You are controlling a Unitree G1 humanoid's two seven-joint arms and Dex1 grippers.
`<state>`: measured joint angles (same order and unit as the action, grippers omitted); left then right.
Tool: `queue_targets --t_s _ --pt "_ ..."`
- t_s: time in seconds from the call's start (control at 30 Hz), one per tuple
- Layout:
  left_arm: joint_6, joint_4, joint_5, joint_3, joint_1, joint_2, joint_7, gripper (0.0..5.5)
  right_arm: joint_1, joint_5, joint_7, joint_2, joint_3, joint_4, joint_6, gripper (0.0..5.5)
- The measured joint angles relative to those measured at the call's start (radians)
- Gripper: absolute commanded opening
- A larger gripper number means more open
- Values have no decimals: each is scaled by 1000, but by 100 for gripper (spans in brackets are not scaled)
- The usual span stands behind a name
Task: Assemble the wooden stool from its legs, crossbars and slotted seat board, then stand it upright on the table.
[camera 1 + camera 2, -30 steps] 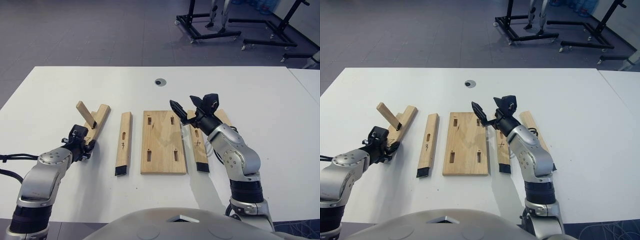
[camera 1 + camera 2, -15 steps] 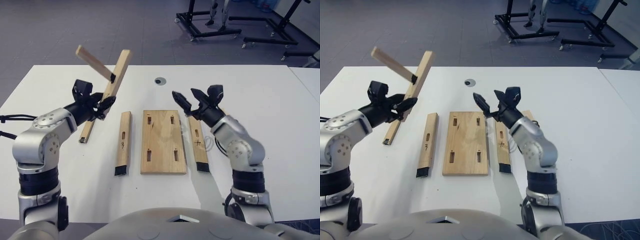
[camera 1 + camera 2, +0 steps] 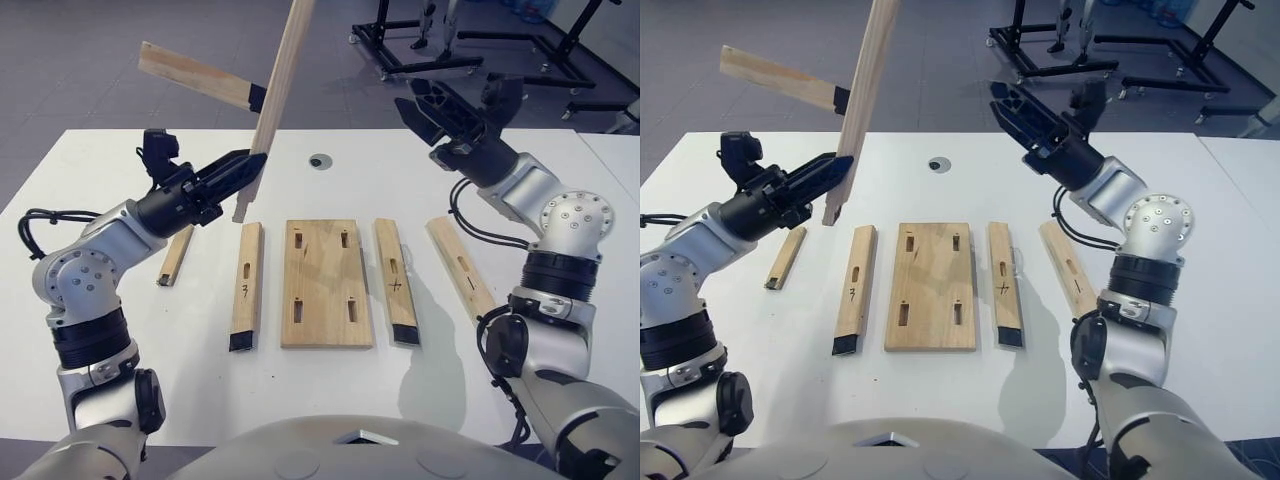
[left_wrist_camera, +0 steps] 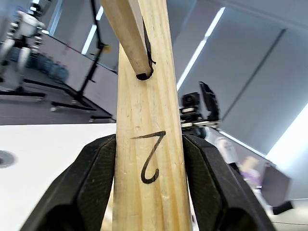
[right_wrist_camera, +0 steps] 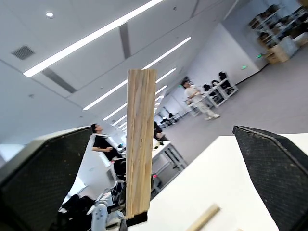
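Observation:
My left gripper point(image 3: 245, 172) is shut on the lower part of a wooden leg point(image 3: 280, 90) held nearly upright above the table's left back. A crossbar point(image 3: 195, 75) sticks out of the leg's slot toward the left. In the left wrist view the leg point(image 4: 149, 144) bears a handwritten mark between the fingers point(image 4: 91, 187). My right gripper point(image 3: 460, 105) hangs open in the air above the back right, level with the leg and apart from it. The slotted seat board point(image 3: 325, 285) lies flat in the middle, with three legs point(image 3: 247, 285) point(image 3: 396, 280) point(image 3: 460, 265) beside it.
A short crossbar point(image 3: 177, 253) lies on the white table point(image 3: 560, 200) left of the leftmost leg. A round grommet hole point(image 3: 319, 161) sits behind the seat board. Black wheeled frames point(image 3: 450, 50) stand on the floor beyond the table.
The left arm has lifted the leg with its crossbar off the table and swung it nearly upright. The right gripper has risen almost straight up, staying open.

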<state>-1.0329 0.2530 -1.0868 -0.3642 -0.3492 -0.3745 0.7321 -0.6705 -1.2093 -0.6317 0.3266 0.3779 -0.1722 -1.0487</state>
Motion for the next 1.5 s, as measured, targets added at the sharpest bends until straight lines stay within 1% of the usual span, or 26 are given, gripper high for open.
queue_targets --t_s 0.17,0.33,0.77,1.17,1.4,1.5 --pt "-4 -6 -17 39 29 -12 21 212 -27 -30 -5 -48 -21 13 -14 540" --pt "6 -3 -2 97 53 -30 45 212 -49 -87 34 -90 -31 36 -33 540" --pt "10 19 -13 139 62 -50 63 212 7 -86 112 -176 -96 65 -37 540" --pt "18 35 -17 179 86 -70 74 212 11 -87 157 -215 -102 71 -19 540" --pt "23 35 -17 185 86 -77 82 212 12 -87 168 -216 -109 79 -19 540" --pt "29 35 -16 185 86 -77 83 212 21 -87 168 -215 -112 84 -19 487"
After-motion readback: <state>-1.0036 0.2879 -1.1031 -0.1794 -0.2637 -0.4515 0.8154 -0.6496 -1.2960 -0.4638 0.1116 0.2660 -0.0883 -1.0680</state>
